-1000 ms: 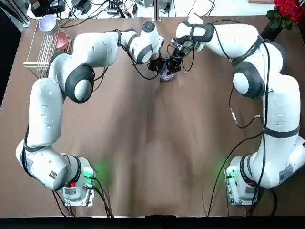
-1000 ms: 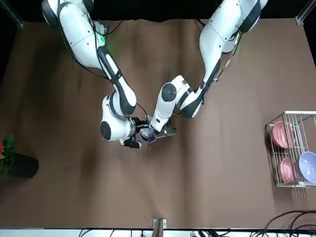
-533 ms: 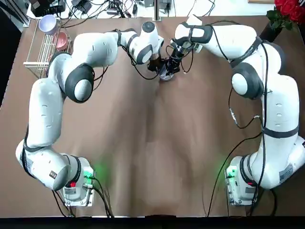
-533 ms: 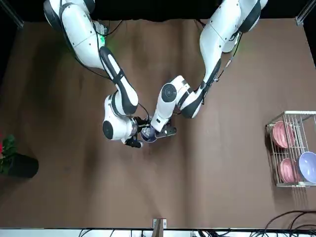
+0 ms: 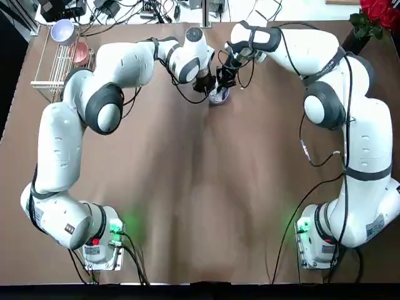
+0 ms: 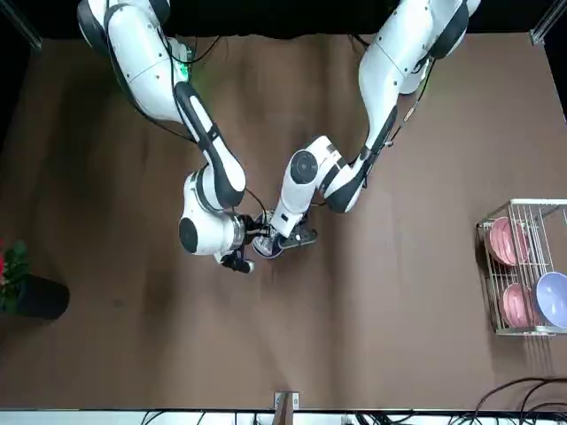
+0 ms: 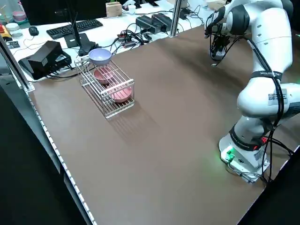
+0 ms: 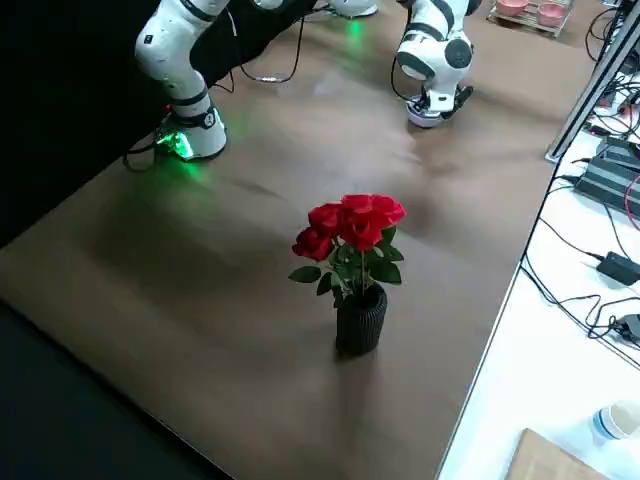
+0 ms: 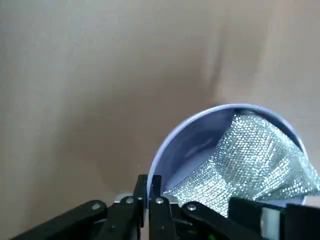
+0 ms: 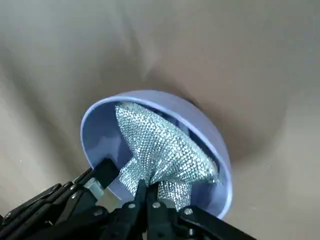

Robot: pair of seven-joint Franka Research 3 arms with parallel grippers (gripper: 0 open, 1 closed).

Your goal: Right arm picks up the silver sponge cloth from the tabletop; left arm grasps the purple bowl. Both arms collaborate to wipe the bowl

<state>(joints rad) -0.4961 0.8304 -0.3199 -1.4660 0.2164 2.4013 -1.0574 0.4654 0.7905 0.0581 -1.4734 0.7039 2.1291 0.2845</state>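
Observation:
The purple bowl (image 9: 172, 142) is tilted over the far middle of the tabletop (image 5: 200, 187), and my left gripper (image 9: 148, 186) is shut on its rim. The silver sponge cloth (image 10: 162, 145) lies inside the bowl (image 10: 150, 97), pressed against the glossy inner wall. My right gripper (image 10: 147, 192) is shut on the cloth's lower end. From above, the bowl (image 5: 218, 95) sits between the left gripper (image 5: 207, 87) and the right gripper (image 5: 225, 79). In the front view both wrists crowd the bowl (image 6: 265, 247) and hide most of it.
A wire rack (image 5: 56, 62) at the far left corner holds pink dishes and another lavender bowl (image 5: 63, 30). A black vase of red roses (image 8: 360, 300) stands at the far right corner. Cables and boxes lie beyond the table's far edge.
The right gripper has shifted slightly with the cloth inside the bowl, towards the far edge. The left gripper and the bowl have stayed nearly still.

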